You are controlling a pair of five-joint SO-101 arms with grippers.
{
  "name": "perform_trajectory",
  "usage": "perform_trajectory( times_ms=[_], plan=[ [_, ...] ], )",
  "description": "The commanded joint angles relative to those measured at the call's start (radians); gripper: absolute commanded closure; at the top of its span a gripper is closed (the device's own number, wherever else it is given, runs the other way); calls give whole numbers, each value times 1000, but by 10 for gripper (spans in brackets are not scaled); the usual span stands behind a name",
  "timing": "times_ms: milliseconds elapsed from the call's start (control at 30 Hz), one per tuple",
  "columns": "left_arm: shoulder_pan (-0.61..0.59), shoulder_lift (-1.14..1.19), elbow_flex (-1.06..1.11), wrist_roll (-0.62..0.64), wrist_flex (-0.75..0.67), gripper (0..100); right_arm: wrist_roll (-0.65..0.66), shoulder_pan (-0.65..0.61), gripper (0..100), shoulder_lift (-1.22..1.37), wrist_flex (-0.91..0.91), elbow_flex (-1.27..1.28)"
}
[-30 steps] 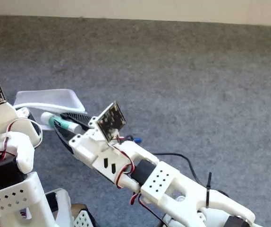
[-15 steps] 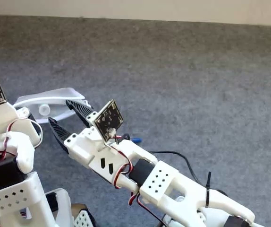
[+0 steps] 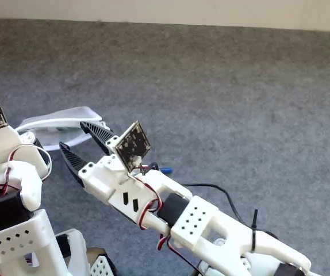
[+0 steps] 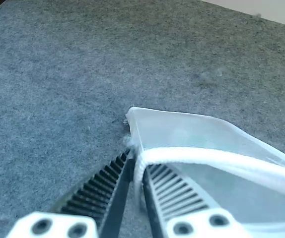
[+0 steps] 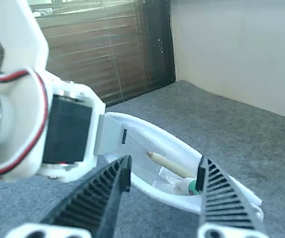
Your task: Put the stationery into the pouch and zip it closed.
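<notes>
The pouch [image 3: 61,123] is a thin, translucent white bag with a thicker white rim around its mouth. It lies at the left of the grey tabletop [image 3: 240,103], with its mouth gaping toward the right arm. In the right wrist view a wooden pencil [image 5: 170,165] and a white pen with a green band [image 5: 189,186] lie inside it, side by side near the opening.

It looks light and limp. The walls should fold and slide under any push, and the mouth would likely sag flat unless something props it up. The rim carrying the zip seems the firmest part, so that is probably the best place to take hold. Pinching the sheer wall would only bunch it. The zip pull cannot be made out, so where to grip for closing cannot be told from here. The smooth film may also skid on the tabletop if one end is not anchored.

The left tool [image 4: 135,161] is clamped on the pouch rim [image 4: 192,134] at one corner, with its ribbed jaws together and the white edge pinched between them. The right tool [image 3: 76,137] hangs just beside the mouth with its black jaws spread wide and nothing between them. In its own view, the right tool [image 5: 163,166] frames the opening and the stationery inside.
</notes>
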Motion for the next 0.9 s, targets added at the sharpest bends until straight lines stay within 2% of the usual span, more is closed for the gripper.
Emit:
perform_trajectory(
  times_ms=[0,133,433,700,867],
  plan=[
    [13,8,-12,8,-23,989,-9,-4,800,-110,102,-64],
    [13,8,-12,8,-21,989,-11,65,800,-209,278,-65],
    [13,8,-12,8,-20,989,-14,214,800,-387,493,-56],
    [13,8,-12,9,-20,989,-272,341,800,-440,753,-56],
    [13,8,-12,11,-20,989,-310,344,800,-438,842,-53]
  ],
)
